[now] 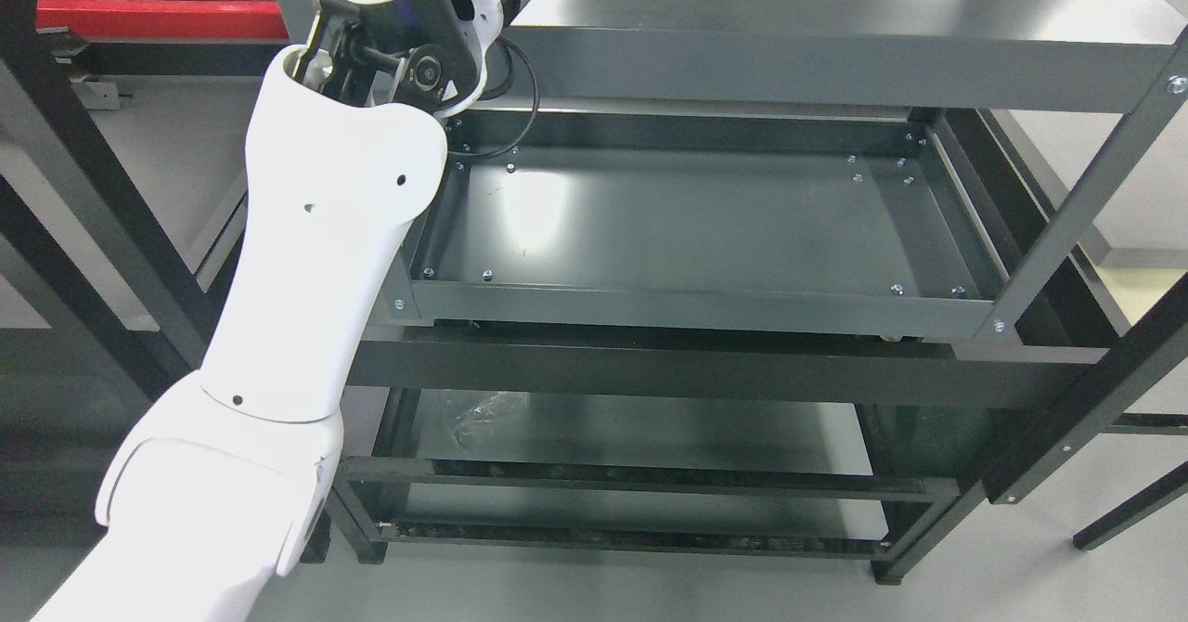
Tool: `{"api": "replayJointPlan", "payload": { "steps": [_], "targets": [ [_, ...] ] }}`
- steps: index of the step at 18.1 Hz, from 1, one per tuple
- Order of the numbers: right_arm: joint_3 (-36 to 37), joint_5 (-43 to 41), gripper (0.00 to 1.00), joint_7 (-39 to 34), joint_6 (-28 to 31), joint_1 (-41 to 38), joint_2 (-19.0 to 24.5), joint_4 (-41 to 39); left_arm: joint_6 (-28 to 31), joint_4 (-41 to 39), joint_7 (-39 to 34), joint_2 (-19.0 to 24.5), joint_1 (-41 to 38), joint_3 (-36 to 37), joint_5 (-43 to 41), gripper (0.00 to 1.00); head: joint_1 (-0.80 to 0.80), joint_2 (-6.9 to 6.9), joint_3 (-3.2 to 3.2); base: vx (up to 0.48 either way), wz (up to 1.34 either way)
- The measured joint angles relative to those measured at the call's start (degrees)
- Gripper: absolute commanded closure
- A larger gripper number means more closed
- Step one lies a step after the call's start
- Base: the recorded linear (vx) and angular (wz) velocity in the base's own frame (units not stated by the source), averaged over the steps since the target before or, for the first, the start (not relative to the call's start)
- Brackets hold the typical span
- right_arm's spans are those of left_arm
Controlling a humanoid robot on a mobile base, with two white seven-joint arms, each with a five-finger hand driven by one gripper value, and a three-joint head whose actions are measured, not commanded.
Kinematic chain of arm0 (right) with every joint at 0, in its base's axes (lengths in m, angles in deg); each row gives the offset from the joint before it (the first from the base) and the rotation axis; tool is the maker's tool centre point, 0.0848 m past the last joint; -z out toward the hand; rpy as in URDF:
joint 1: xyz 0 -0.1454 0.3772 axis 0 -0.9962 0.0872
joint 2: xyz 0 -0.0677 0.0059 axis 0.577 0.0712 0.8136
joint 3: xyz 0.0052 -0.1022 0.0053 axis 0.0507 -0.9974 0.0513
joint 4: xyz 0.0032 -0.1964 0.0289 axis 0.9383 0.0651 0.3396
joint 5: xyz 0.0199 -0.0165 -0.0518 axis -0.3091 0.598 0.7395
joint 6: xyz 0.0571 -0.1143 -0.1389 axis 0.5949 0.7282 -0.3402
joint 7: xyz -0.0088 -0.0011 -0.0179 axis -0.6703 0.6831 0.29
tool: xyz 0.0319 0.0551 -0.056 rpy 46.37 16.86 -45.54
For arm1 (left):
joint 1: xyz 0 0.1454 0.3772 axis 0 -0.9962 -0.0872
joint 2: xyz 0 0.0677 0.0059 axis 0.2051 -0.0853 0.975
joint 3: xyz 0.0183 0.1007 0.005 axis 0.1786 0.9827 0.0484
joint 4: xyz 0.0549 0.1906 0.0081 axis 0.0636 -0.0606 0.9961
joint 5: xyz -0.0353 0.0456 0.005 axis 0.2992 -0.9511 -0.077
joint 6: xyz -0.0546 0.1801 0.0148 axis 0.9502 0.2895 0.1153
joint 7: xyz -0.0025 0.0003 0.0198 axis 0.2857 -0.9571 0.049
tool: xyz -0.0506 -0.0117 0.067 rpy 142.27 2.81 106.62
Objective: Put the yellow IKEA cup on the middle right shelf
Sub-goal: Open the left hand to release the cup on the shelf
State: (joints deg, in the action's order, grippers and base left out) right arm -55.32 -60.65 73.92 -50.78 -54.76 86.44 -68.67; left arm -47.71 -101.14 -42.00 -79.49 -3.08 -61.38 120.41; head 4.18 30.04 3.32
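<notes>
Up past the top edge, w/ the left arm [316,260] reaching over the top shelf [835,0], hand and fingers are out of frame so grip can't be told, no yellow cup visible, middle shelf [696,223] bare: placement apparently not done.

I count one white robot arm [306,325] and one dark metal shelf rack [742,316]. The rack shows three shelf levels: one top board [835,0], one middle tray [687,223], one lower shelf [650,432]. One red beam [158,19] is behind.
</notes>
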Motion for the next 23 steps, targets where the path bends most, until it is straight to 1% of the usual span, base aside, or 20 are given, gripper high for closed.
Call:
{"api": "replayJointPlan", "payload": {
  "steps": [2,3,6,7,8,9,15,23],
  "targets": [
    [0.00,0.00,0.01,0.00,0.00,0.00,0.00,0.00,0.82,1.01,1.14,0.00,0.00,0.60,0.11,0.54,0.00,0.00,0.00,0.000,0.00],
    [0.00,0.00,0.01,0.00,0.00,0.00,0.00,0.00,0.95,1.48,1.65,0.00,-0.01,0.89,0.13,0.46,0.00,0.00,0.00,0.000,0.00],
    [0.00,0.00,0.01,0.00,0.00,0.00,0.00,0.00,1.81,2.56,3.85,0.00,-0.07,1.58,0.02,0.15,0.00,0.00,0.00,0.000,0.00],
    [0.00,0.00,0.01,0.00,0.00,0.00,0.00,0.00,2.43,2.84,4.77,0.00,-0.09,1.79,-0.09,0.08,0.00,0.00,0.00,0.000,0.00],
    [0.00,0.00,0.01,0.00,0.00,0.00,0.00,0.00,3.01,3.06,5.57,0.00,-0.12,1.94,-0.33,0.04,0.00,0.00,0.00,0.000,0.00],
    [0.00,0.00,0.01,0.00,0.00,0.00,0.00,0.00,3.54,3.25,6.20,0.00,-0.12,2.11,-0.78,0.02,0.00,0.00,0.00,0.000,0.00],
    [0.00,0.00,0.01,0.00,0.00,0.00,0.00,0.00,4.59,2.99,7.45,0.00,-0.08,2.18,-4.30,0.01,0.00,0.00,0.00,0.000,0.00],
    [0.00,0.00,0.01,0.00,0.00,0.00,0.00,0.00,5.19,-1.95,7.66,0.00,0.62,-0.03,-9.37,0.01,0.00,0.00,0.00,0.000,0.00]
  ]
}}
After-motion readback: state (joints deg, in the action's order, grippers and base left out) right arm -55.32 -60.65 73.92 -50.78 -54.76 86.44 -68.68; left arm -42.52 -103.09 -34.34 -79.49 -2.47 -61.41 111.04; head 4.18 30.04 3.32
